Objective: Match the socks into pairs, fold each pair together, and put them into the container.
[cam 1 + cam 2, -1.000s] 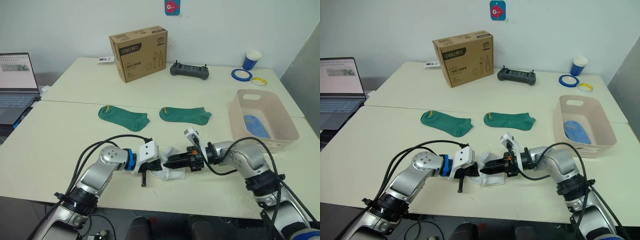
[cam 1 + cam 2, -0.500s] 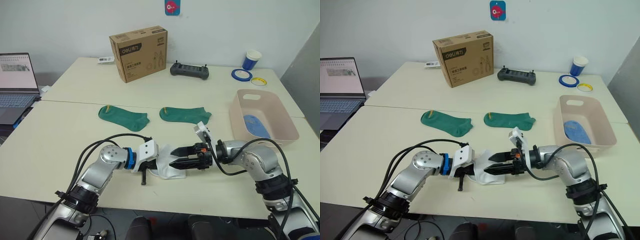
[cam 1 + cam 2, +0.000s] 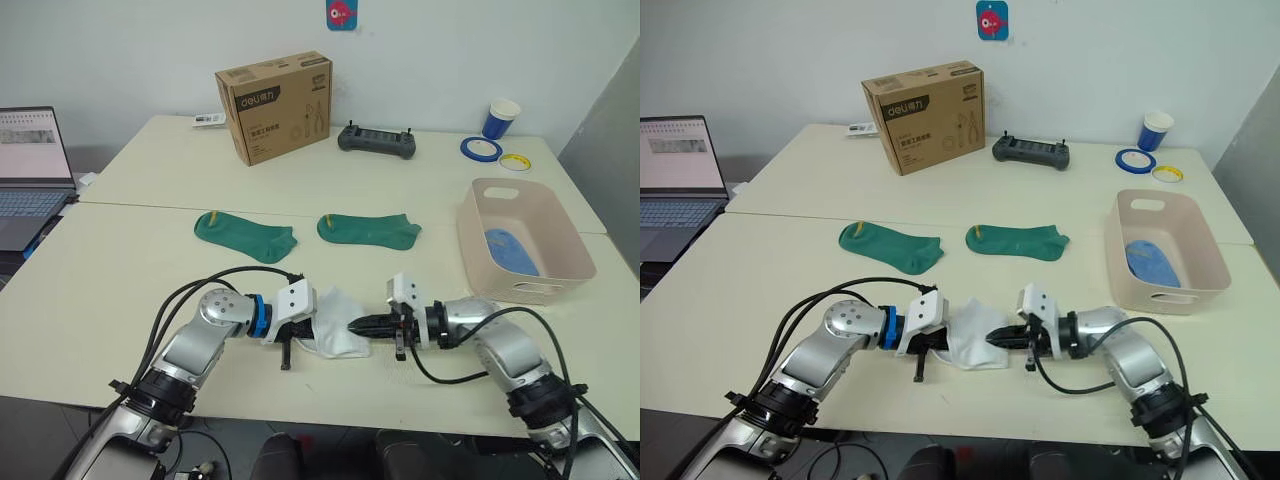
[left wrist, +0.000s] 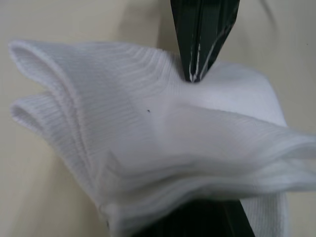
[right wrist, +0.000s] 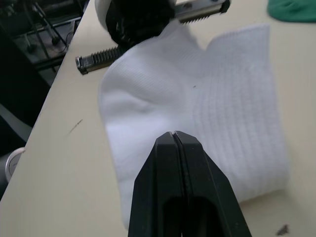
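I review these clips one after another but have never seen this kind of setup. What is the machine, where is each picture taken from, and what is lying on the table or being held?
It is a humanoid robot with two arms. Two pictures look down from its head; two come from cameras on its wrists.

The left gripper is shut on the folded white socks. The right gripper is shut, its tips touching the socks' edge, gripping nothing.

Two dark green socks lie flat and apart on the table. The pink container already holds blue socks. At the back stand a cardboard box, a controller, a cup and tape rolls.
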Motion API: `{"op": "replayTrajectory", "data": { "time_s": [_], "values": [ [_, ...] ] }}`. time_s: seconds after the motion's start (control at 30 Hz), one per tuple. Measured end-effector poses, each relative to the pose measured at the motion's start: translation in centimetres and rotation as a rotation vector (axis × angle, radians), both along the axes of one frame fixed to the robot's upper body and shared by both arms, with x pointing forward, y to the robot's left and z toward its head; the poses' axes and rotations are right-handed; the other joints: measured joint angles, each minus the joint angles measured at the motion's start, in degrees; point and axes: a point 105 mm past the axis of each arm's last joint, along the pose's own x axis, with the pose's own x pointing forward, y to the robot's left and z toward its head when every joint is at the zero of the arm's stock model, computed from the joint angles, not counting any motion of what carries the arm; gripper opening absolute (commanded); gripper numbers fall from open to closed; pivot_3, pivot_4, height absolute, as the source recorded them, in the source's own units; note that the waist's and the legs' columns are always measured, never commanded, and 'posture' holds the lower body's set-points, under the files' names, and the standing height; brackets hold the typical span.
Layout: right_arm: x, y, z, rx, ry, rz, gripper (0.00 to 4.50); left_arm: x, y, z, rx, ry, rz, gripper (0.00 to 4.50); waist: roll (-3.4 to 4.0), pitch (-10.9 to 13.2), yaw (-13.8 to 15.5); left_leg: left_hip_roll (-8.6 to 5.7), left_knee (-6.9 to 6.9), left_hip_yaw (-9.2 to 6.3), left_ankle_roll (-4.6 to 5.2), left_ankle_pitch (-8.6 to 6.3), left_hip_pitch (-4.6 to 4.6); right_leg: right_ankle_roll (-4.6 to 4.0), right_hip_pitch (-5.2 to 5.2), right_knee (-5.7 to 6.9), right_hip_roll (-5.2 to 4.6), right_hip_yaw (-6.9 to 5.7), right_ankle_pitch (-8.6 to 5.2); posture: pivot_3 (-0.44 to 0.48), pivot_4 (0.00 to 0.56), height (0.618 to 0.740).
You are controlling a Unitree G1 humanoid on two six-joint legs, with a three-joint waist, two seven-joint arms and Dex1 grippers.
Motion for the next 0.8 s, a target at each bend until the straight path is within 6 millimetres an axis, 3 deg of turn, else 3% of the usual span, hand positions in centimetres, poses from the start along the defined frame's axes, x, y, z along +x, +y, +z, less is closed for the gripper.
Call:
{"op": "replayTrajectory", "data": {
  "time_s": [0.17,0.33,0.43,0.5,0.63,0.73,0.8],
  "values": [
    [0.0,0.1,-0.7,-0.034,-0.014,0.020,0.03,-0.1,2.3,1.1,0.077,-0.021,0.019,0.00,0.02,0.01,-0.23,0.02,-0.03,-0.02,0.00,0.00,0.01,-0.04,-0.02,0.03,0.02,-0.01,-0.02,0.000,0.150,0.740],
    [0.0,0.2,-0.7,-0.036,-0.015,0.029,0.03,-0.8,4.8,3.9,0.099,-0.023,0.045,0.00,0.00,0.03,-0.48,0.01,-0.06,0.00,0.00,0.00,-0.01,-0.12,-0.03,0.00,-0.02,-0.02,-0.07,0.000,0.150,0.740],
    [-0.2,0.0,-0.5,-0.030,0.011,0.030,0.03,-1.1,4.5,6.6,0.021,-0.050,0.041,0.00,0.01,0.05,-0.34,0.00,-0.06,-0.02,0.00,0.00,-0.02,-0.12,-0.02,0.00,-0.05,-0.05,-0.08,0.000,0.150,0.740],
    [-0.6,-0.1,-0.1,-0.024,0.041,0.049,0.03,-1.3,3.3,7.8,-0.050,-0.065,0.014,0.00,0.02,0.06,-0.01,-0.03,-0.04,-0.01,0.00,0.00,-0.03,-0.11,-0.01,-0.01,-0.08,-0.04,-0.07,0.000,0.150,0.740],
    [-1.2,-0.4,1.6,0.018,0.095,0.054,0.03,-1.6,0.8,6.9,-0.120,-0.052,-0.025,0.00,0.02,0.07,0.20,-0.02,-0.02,-0.03,0.00,0.00,-0.03,-0.09,0.00,0.00,-0.05,-0.04,-0.06,0.000,0.150,0.740],
    [-0.4,-1.0,2.7,0.061,0.124,-0.019,0.63,-0.9,-0.2,5.9,-0.130,-0.085,-0.009,0.00,0.02,0.06,0.34,0.00,-0.02,-0.04,0.00,0.00,-0.01,-0.09,-0.01,0.02,-0.01,-0.03,-0.05,0.000,0.150,0.740],
    [0.2,-1.8,3.0,0.082,0.197,-0.110,1.32,-0.6,0.0,4.6,-0.084,-0.099,0.004,0.00,0.02,0.06,0.27,0.01,-0.03,-0.03,0.00,0.00,0.00,-0.11,-0.02,0.02,0.00,-0.02,-0.04,0.000,0.150,0.740]
  ]
}}
